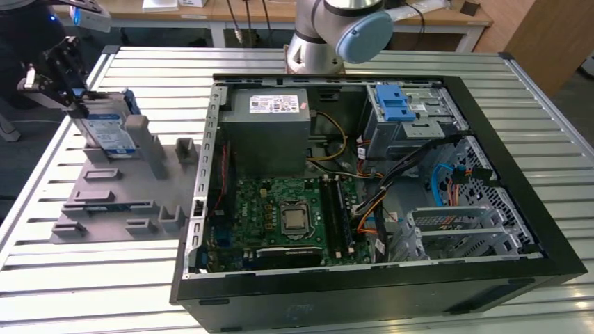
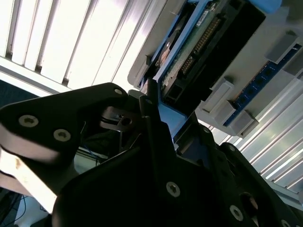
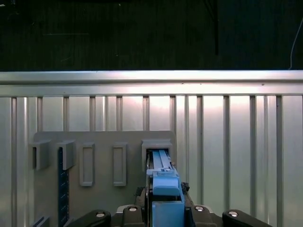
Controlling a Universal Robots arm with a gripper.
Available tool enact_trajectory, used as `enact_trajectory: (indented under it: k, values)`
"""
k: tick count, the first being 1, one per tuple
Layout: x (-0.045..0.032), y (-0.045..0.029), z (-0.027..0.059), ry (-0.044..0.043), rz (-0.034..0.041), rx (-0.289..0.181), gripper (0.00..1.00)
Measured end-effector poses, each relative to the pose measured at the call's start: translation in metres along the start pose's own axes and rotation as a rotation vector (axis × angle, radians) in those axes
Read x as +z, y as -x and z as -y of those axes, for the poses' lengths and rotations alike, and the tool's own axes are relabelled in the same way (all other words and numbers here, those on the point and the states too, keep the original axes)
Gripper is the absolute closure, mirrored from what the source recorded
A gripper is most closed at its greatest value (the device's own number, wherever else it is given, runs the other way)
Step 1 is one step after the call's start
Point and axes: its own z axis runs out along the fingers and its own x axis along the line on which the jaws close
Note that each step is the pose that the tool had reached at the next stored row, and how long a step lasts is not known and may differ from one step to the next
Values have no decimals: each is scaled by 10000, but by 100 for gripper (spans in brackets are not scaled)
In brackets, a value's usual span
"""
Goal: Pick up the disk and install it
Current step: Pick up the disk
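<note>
Claw clamped on the disk at the exterior view's left, open computer case to the right.

At the exterior view's left the claw (image 1: 72, 97) is closed on the top edge of the disk (image 1: 104, 129). The disk stands upright, its lower end at a slot of the grey holder (image 1: 111, 209) on the ribbed table (image 1: 55, 278). In the first wrist view the blue bracket (image 3: 165, 194) sits snug between the fingers (image 3: 130, 210). Further right lies the open computer case (image 1: 371, 292), holding a grey metal box (image 1: 269, 136), a green motherboard (image 1: 278, 223) and, towards the exterior view's right, a blue latch (image 1: 394, 106).
</note>
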Motion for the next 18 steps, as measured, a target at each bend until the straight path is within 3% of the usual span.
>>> enact_trajectory:
  k: [7, 18]
  values:
    - [-111, 3, 0, -66, -9, 0, 64]
    - [-334, 5, 2, -89, -23, 0, 64]
